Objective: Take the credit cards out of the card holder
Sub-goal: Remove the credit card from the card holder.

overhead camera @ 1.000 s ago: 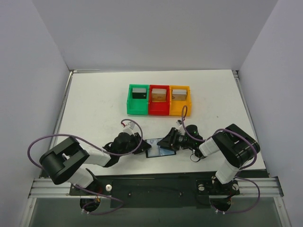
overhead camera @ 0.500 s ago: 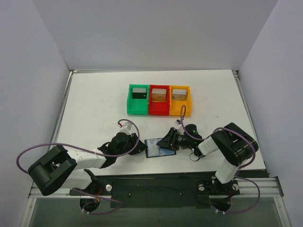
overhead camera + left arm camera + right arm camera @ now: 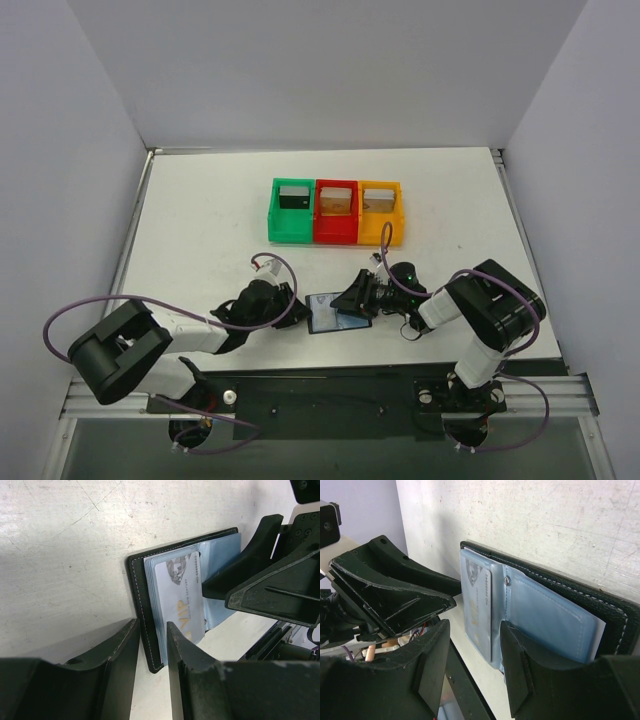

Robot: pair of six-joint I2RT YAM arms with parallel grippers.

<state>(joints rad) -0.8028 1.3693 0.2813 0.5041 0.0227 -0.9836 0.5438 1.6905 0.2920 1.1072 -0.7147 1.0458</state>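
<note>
Left gripper [image 3: 152, 624]: slightly parted, straddling the black stitched border of the card holder [image 3: 136, 587], contact unclear. Just beyond its tips, a white card [image 3: 177, 600] atop pale blue sleeves [image 3: 222, 550]. Right gripper [image 3: 475, 624]: also parted, facing in from the opposite side, one fingertip at that card's far edge. Holder lying open and flat on the white table [image 3: 60, 545], directly between both grippers.

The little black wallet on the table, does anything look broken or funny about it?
Nothing looks broken or spilled. The card holder lies open and flat on the table. A white card sits in its blue sleeves, not yet taken out.
</note>
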